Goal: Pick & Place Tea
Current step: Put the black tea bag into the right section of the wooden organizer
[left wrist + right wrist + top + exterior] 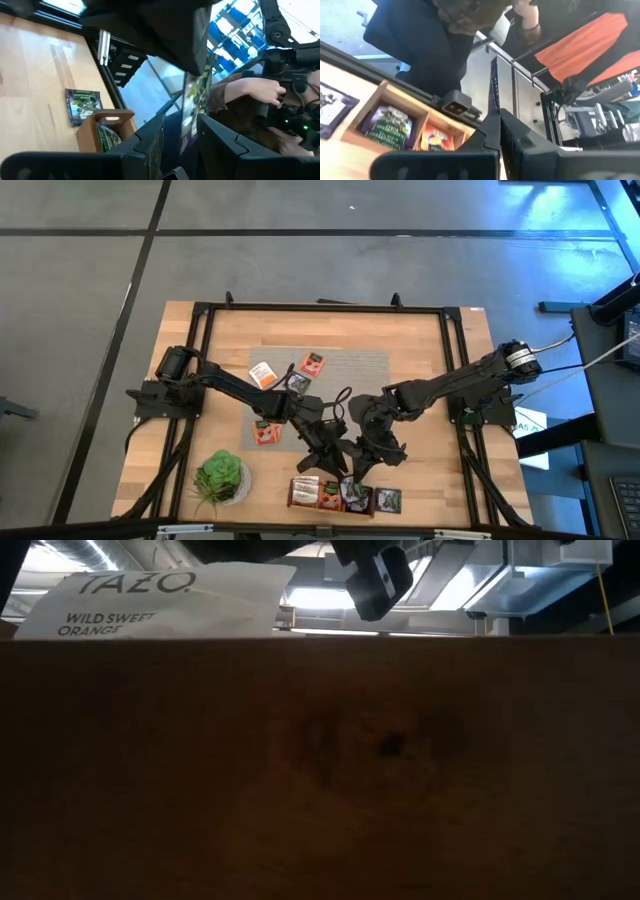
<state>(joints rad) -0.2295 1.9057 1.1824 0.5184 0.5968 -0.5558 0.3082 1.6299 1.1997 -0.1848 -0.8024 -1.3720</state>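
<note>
My right gripper (358,455) (497,125) is shut on a dark green-printed tea sachet (493,85), above the table just behind the wooden box (330,495). My left gripper (335,448) (182,125) is open, with its fingers on either side of the same sachet (192,100); whether they touch it I cannot tell. Two orange sachets (263,373) (313,364) and a black one (298,383) lie flat on the grey mat (360,365). A white and orange sachet (266,432) lies on the mat too. The box holds several sachets. My right gripper pinches the sachet between its two fingers by one end (494,112), and the sachet shows edge-on, standing out past the fingertips. It is lifted clear of the table. In the left wrist view that held end (200,60) disappears into the right gripper's dark body.
A green potted plant (220,477) stands at the near left. A black sachet (387,500) (82,105) lies on the table right of the box. The box wall (320,770) fills the low view, with a white sachet (160,600) above it. A person's hand (255,90) shows beyond the table.
</note>
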